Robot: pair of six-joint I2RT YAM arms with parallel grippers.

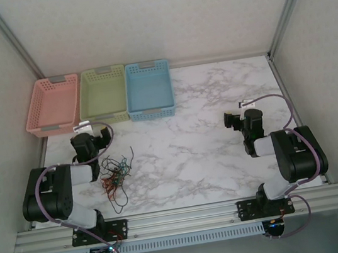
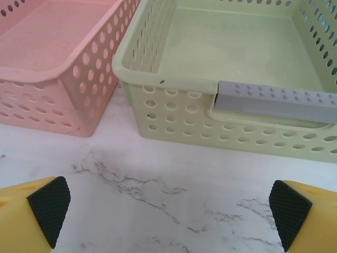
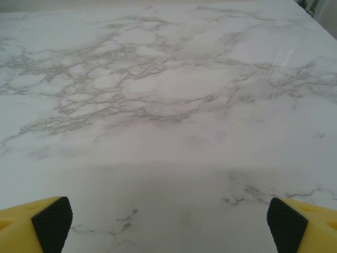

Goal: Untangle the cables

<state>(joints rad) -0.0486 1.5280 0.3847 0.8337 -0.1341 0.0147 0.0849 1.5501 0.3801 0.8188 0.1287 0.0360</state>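
Frame rail: ran along the near edge, with both arm bases bolted to it.
Cables: thin black, red-orange and green wires lay in one tangled heap on the table, just right of the left arm and apart from both grippers.
Surface: white marble-patterned table with grey veining.
Room: pale textured walls on three sides, with metal posts at the back corners.
Baskets: pink basket, green basket and blue basket stood side by side at the far left.
Left gripper: jaws spread wide, holding nothing, just before the pink and green baskets.
Right gripper: jaws likewise wide, holding nothing, over the right half of the table.
Top view: gave the heap and all three baskets.
Left wrist view: gave the perforated basket walls and a grey handle strip up close.
Right wrist view: gave marble veining beyond black pads.
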